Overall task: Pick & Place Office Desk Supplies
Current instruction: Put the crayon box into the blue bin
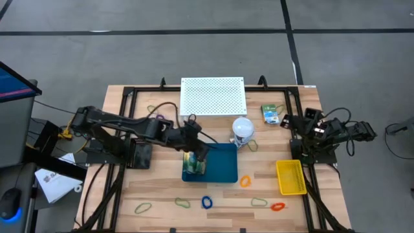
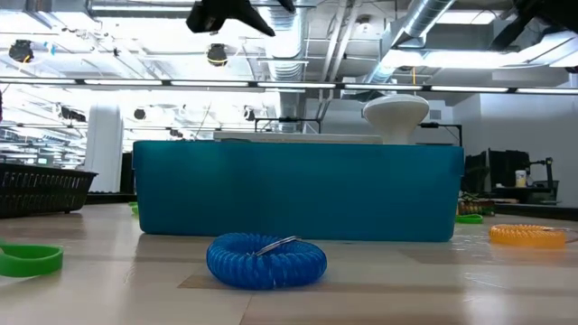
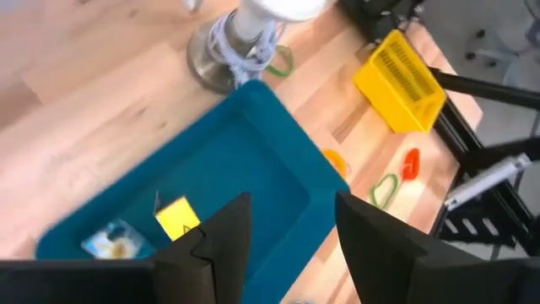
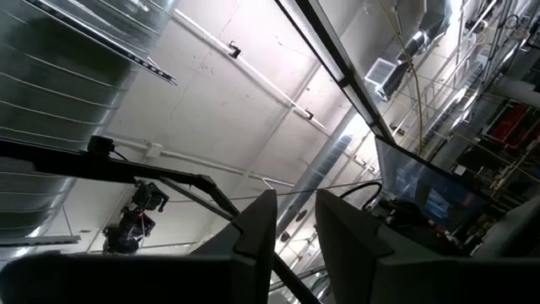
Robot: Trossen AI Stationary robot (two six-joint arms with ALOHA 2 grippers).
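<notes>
A blue tray (image 1: 223, 169) lies mid-table, and my left gripper (image 3: 291, 211) hovers open above its left part (image 1: 200, 154), holding nothing. A yellow packet (image 3: 177, 218) and a pale blue packet (image 3: 114, 241) lie on the tray's floor. Small loops rest flat on the wood near the front edge: blue (image 1: 206, 202), orange (image 1: 245, 182), green (image 1: 183, 202) and red-orange (image 1: 278, 206). Another packet lies at the far right. My right gripper (image 4: 295, 224) is folded back at the table's right edge, pointing up at the ceiling, open and empty.
A white ball-shaped object (image 1: 242, 128) stands just beyond the tray's far right corner, with a green loop (image 1: 251, 144) beside it. A white perforated board (image 1: 213, 95) lies at the far edge. A yellow basket (image 1: 291, 176) sits at the right. More green loops (image 1: 142, 208) (image 1: 259, 202) lie near the front.
</notes>
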